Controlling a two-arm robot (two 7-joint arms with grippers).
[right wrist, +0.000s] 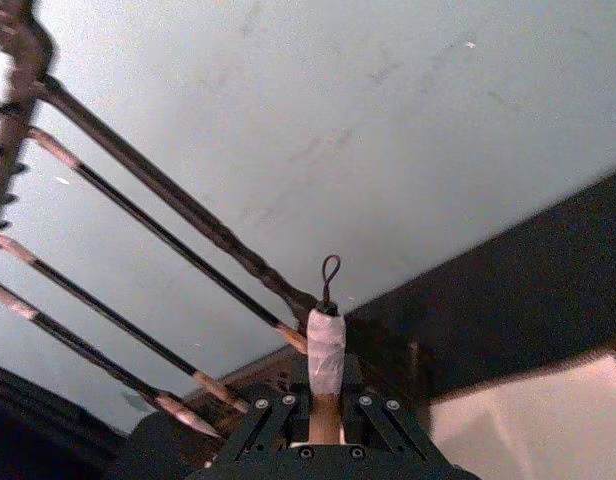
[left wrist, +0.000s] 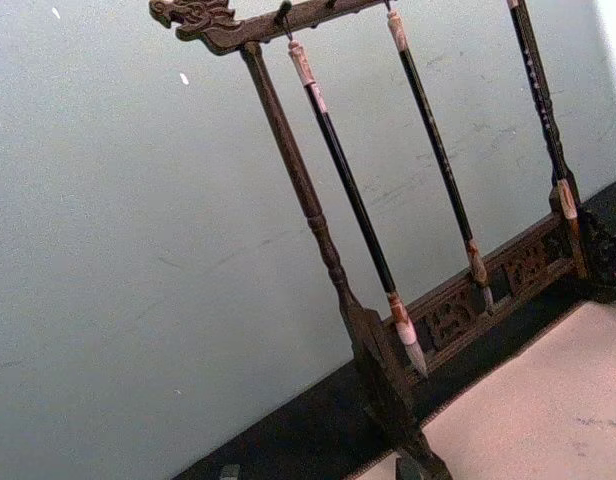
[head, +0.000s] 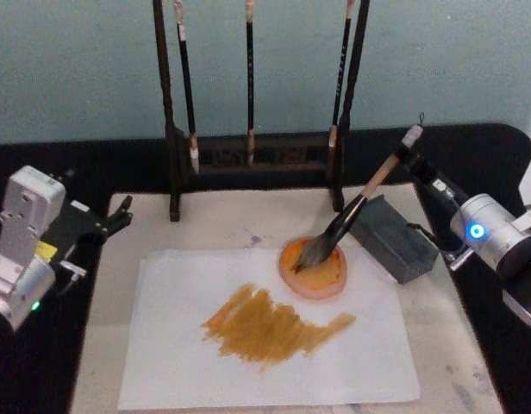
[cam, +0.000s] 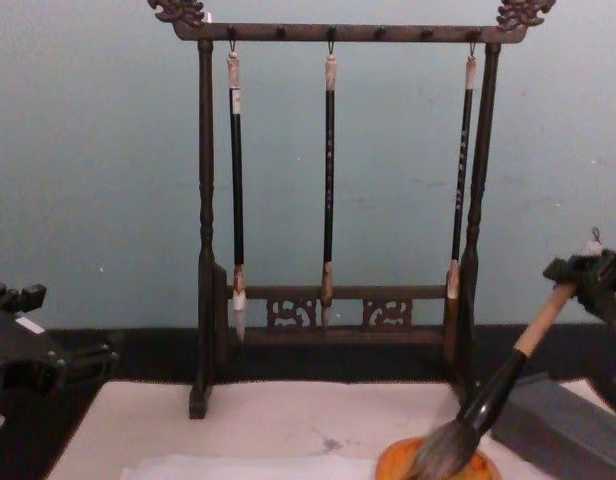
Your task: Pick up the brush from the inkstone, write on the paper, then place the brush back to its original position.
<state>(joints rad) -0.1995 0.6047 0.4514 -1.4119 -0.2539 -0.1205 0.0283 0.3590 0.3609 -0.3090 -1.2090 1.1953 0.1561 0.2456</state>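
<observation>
Brush [head: 362, 200]: leans tilted, bristles down in the inkstone [head: 330, 283], handle rising to the right. Is clamped near its white cap by the right gripper [head: 403, 158], closed on the handle. Sits with the inkstone at the far right corner of the paper [head: 171, 362], smeared orange-brown, just beside a grey block [head: 395, 237]. Off to the left, apart from the paper: left gripper [head: 119, 216], parked; open.

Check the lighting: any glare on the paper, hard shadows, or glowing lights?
Head view: the paper is evenly lit, no glare; a blue light glows on the arm behind the right gripper holding the brush, a green light on the parked left arm. Chest view: the brush rack throws no hard shadow on the wall.
</observation>
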